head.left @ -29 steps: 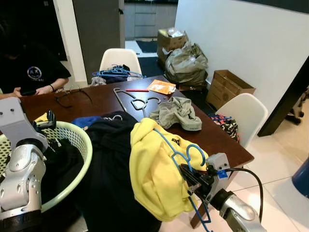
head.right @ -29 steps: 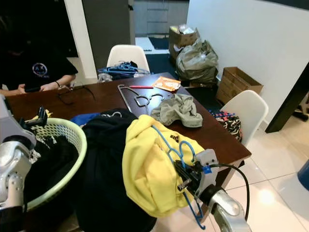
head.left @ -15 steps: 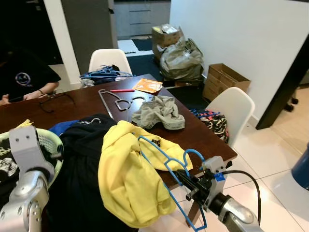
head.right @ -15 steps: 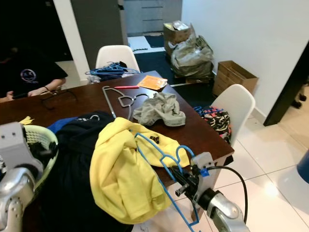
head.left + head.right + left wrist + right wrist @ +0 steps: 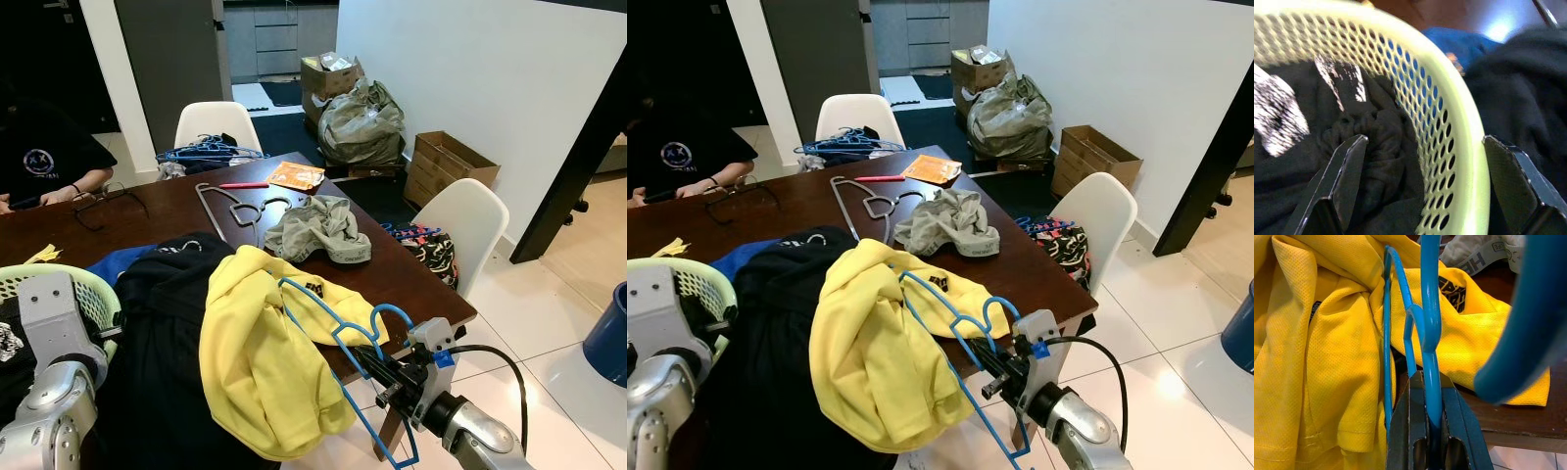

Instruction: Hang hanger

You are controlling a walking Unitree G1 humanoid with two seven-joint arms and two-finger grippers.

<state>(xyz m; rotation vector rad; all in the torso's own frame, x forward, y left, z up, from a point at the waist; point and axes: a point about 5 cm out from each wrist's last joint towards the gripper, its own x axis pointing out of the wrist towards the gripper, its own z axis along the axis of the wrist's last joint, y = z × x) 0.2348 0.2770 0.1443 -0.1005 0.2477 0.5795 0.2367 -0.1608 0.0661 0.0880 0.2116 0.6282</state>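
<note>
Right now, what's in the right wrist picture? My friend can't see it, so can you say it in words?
The right gripper is shut on a blue hanger, whose thin bars run up between its black fingers. Behind it, a yellow shirt is draped over the edge of a dark brown table.

The right arm (image 5: 480, 436) reaches in from the lower right, its forearm angled up and toward the left. The right gripper (image 5: 367, 359) points the same way, its two black fingers (image 5: 1410, 426) pressed close together, clamping a blue hanger (image 5: 333, 328) between them. A black cable loops from the wrist back along the forearm.

The left arm (image 5: 49, 411) stands at the lower left, its silver forearm nearly upright with the grey wrist block on top. The left gripper (image 5: 1425, 191) has its fingers (image 5: 1342, 181) spread wide apart, gripping nothing.
</note>
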